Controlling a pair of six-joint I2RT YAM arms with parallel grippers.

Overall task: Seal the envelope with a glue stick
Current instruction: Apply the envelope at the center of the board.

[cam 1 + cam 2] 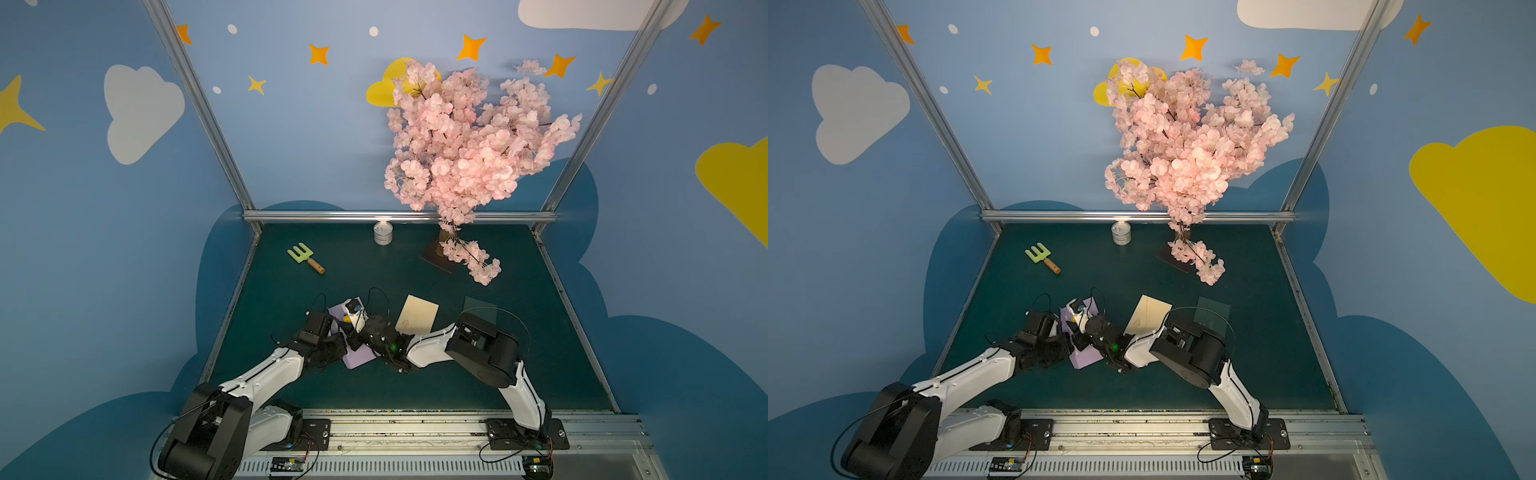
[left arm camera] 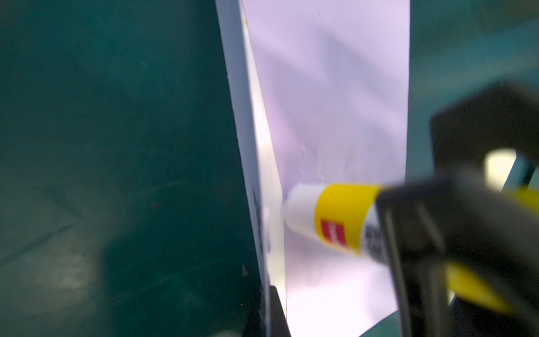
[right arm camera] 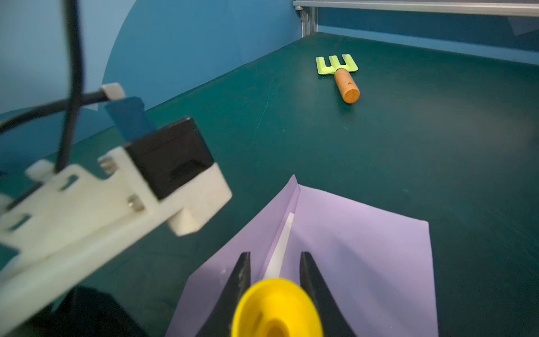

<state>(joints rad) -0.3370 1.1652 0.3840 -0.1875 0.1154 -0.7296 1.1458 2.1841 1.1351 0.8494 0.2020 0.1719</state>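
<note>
A lilac envelope [image 1: 357, 360] lies on the green table between both arms, with its flap [image 2: 248, 122] lifted upright. My left gripper [image 2: 269, 294] is shut on the flap's edge. The yellow glue stick [image 2: 341, 216] is uncapped, and its whitish tip [image 2: 300, 204] presses on the flap's inner side beside the fold. My right gripper [image 3: 275, 256] is shut on the stick's body, and the stick's yellow rear end [image 3: 277, 309] fills the gap between the black fingers [image 3: 242, 274]. In a top view the stick shows only as a yellow spot [image 1: 345, 319].
A cream card [image 1: 417, 318] and a dark green sheet [image 1: 480, 309] lie right of the envelope. Further back are a green toy rake [image 1: 305, 257], a tin can [image 1: 383, 232] and a pink blossom tree [image 1: 457, 145]. The left wrist camera [image 3: 116, 189] is close to my right gripper.
</note>
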